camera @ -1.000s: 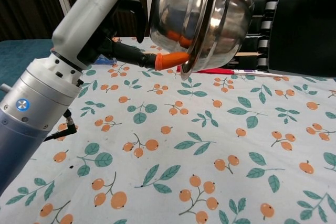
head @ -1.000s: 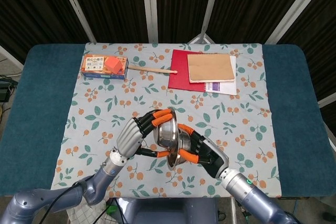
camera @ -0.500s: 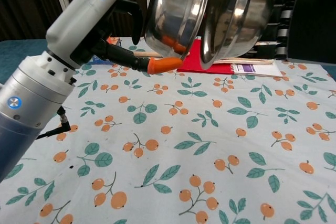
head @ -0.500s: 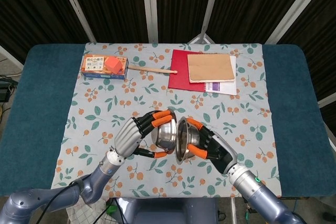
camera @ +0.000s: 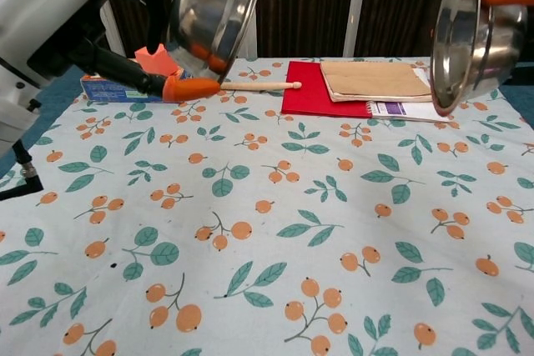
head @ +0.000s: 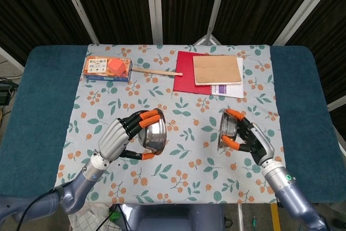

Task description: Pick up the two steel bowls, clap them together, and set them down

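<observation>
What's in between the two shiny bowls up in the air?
Nothing. In the head view, only bare flowery cloth shows in the gap between the left bowl and the right bowl.

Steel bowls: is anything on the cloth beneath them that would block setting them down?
Nothing visible does. The left bowl and right bowl hang over bare floral tablecloth; the box, wooden stick and notebooks lie at the far edge.

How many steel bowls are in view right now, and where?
2. One steel bowl is held in the left hand, raised over the cloth's left-centre; the other bowl is held in the right hand, raised on the right. None visibly hidden.
</observation>
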